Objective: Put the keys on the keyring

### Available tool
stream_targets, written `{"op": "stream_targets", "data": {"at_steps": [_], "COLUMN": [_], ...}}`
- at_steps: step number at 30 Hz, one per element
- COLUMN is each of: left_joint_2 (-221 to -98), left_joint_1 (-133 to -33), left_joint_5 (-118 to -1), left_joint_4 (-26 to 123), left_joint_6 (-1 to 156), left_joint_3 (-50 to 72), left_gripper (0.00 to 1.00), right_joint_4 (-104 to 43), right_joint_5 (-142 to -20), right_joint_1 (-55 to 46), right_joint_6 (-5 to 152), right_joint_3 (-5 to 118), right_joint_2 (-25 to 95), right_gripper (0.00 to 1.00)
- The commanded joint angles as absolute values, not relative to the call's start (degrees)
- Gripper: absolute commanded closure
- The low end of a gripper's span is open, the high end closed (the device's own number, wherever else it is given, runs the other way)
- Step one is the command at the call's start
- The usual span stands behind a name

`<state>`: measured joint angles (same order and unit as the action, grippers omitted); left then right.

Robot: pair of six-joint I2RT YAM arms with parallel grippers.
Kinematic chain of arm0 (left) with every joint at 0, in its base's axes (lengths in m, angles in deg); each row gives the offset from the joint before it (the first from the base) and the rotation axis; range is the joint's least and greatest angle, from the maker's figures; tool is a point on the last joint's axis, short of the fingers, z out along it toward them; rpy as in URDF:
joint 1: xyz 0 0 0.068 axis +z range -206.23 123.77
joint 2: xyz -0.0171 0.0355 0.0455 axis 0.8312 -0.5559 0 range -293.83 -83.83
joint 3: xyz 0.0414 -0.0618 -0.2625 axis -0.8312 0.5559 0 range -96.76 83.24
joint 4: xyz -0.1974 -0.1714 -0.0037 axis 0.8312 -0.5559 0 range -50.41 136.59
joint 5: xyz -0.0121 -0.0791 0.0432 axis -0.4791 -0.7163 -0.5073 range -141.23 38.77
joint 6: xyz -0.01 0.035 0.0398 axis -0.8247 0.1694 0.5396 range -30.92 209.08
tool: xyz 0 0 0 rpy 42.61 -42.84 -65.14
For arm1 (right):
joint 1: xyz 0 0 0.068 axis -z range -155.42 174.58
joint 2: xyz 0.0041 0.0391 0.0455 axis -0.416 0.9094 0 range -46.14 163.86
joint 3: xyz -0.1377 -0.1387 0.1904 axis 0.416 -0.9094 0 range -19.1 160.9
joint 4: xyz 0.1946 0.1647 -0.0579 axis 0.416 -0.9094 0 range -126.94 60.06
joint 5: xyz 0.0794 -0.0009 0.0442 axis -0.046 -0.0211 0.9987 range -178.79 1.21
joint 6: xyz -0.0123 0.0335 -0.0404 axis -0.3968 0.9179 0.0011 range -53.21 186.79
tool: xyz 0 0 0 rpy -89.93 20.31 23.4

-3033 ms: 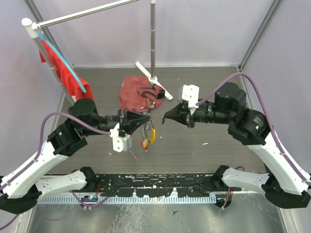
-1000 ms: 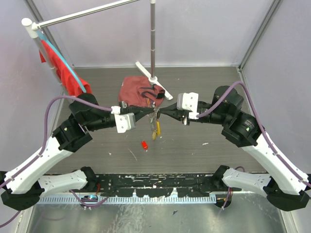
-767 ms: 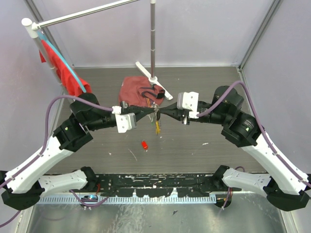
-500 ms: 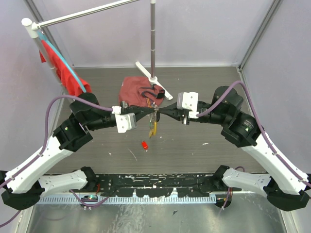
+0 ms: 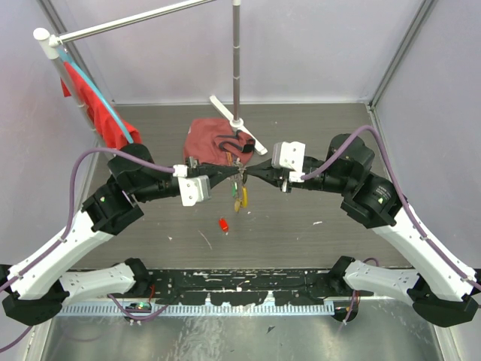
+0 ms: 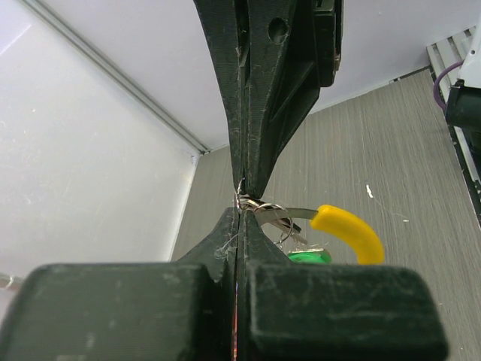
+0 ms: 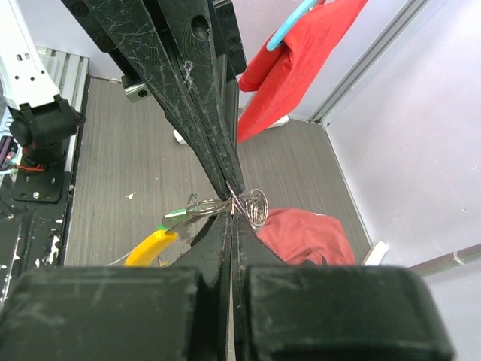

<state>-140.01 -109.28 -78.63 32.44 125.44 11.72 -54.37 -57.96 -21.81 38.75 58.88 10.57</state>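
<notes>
While my two tools meet tip to tip at the centre of the top view, the keyring (image 5: 239, 179) is nipped between them, raised off the desk (image 5: 316, 135). My left tool (image 5: 231, 175) is closed to a sliver on the wire, and in its wrist view the coils sit right at the fingertips. My right tool (image 5: 249, 174) is closed just as narrow on the same wire from the other side. A yellow-capped key (image 5: 243, 198) and a green-capped key (image 5: 234, 193) hang just under the pinch, seemingly on the loop, though the wire is too fine for me to see how they are threaded. A small red piece (image 5: 223, 224) lies on the desk below centre, well apart; it may be another key, but I cannot tell. I judge the step to be working the springy coil between two grips. To do it well I should let one tool be the firm anchor and move the other only slightly, sliding along the wire, not tugging away, since so thin a loop could spring out of either pinch. Slow motion would calm the dangling keys, and I should stay short of the red cloth (image 5: 207, 143) just above.
</notes>
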Motion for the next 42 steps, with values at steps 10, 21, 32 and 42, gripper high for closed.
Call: {"op": "stream_targets", "data": {"at_steps": [10, 21, 32, 42], "left_joint_2": [-138.88, -137.53, -136.14, -135.07], "left_joint_1": [-109.22, -109.27, -109.24, -109.22], "left_joint_5": [-80.32, -82.13, -84.67, -86.1], "left_joint_4": [33.76, 35.55, 39.02, 43.55], "left_joint_6": [126.1, 126.55, 126.08, 123.68], "left_joint_3": [10.35, 11.91, 13.63, 15.36], "left_gripper": [1.0, 1.0, 1.0, 1.0], "right_joint_4": [-50.77, -50.95, -50.95, -51.27], "right_joint_5": [-59.98, -59.61, -56.09, -54.15], "right_joint_1": [-21.83, -21.79, -21.78, -21.75], "right_joint_6": [39.69, 40.53, 42.04, 42.11], "right_joint_3": [59.1, 58.85, 59.19, 59.42], "right_joint_2": [9.07, 8.62, 9.3, 9.24], "right_gripper": [0.99, 1.0, 0.99, 0.94]}}
